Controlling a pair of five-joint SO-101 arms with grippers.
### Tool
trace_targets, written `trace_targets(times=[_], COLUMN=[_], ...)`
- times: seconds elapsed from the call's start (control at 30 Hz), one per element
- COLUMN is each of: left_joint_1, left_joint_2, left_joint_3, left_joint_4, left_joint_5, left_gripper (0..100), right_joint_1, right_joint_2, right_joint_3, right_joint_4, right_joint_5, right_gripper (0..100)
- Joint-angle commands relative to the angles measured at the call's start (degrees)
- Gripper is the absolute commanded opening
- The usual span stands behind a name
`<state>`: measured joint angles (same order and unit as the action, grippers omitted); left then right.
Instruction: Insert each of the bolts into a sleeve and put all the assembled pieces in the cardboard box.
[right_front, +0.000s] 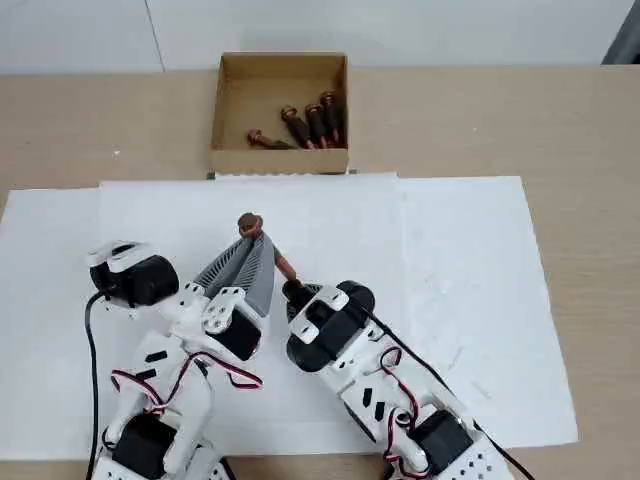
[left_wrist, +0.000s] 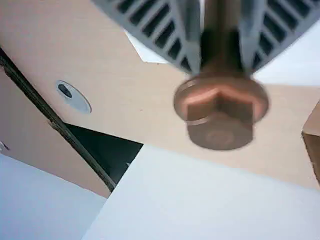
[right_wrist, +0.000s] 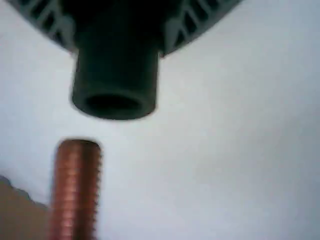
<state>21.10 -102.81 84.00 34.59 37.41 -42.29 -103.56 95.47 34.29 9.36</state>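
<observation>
My left gripper (right_front: 250, 250) is shut on a copper bolt (right_front: 250, 224), with its hex head (left_wrist: 220, 110) sticking out beyond the grey fingers (left_wrist: 150, 25). The bolt's threaded end (right_front: 285, 268) points down toward the right arm. My right gripper (right_front: 297, 292) is shut on a black sleeve (right_wrist: 116, 75), whose open mouth faces the threaded tip (right_wrist: 77, 185); a small gap separates them. The cardboard box (right_front: 228, 100) at the table's far side holds several assembled pieces (right_front: 312, 123).
White paper sheets (right_front: 450, 300) cover the wooden table (right_front: 560, 120) under both arms. The box stands just beyond the paper's far edge. Red, black and white cables (right_front: 190, 375) run along the arms near the front edge.
</observation>
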Motion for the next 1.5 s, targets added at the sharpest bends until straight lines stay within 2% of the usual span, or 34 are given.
trace_targets(times=[0.0,0.17,0.67,0.97,1.3,1.47], left_joint_1=[0.26,0.53,2.20,2.20,9.23,10.02], left_joint_2=[-0.70,-0.62,-0.70,-0.70,-0.79,-0.79], left_joint_3=[-0.48,-0.48,2.95,3.30,3.21,3.21], left_joint_4=[0.35,0.35,0.26,0.35,15.74,18.20], left_joint_5=[-0.35,-0.35,-0.35,-2.20,-4.57,-4.57], left_gripper=[1,1,1,1,1,1], right_joint_1=[1.45,2.86,2.42,0.48,0.75,0.75], right_joint_2=[-0.40,-0.40,-0.40,-0.40,-0.40,-0.40], right_joint_3=[0.18,0.18,0.09,0.09,0.09,0.09], right_joint_4=[-2.42,-5.49,-5.58,-5.58,-5.58,-5.58], right_joint_5=[0.44,0.53,0.53,3.96,3.87,3.87], right_gripper=[0.4,0.4,0.4,0.4,0.4,0.4])
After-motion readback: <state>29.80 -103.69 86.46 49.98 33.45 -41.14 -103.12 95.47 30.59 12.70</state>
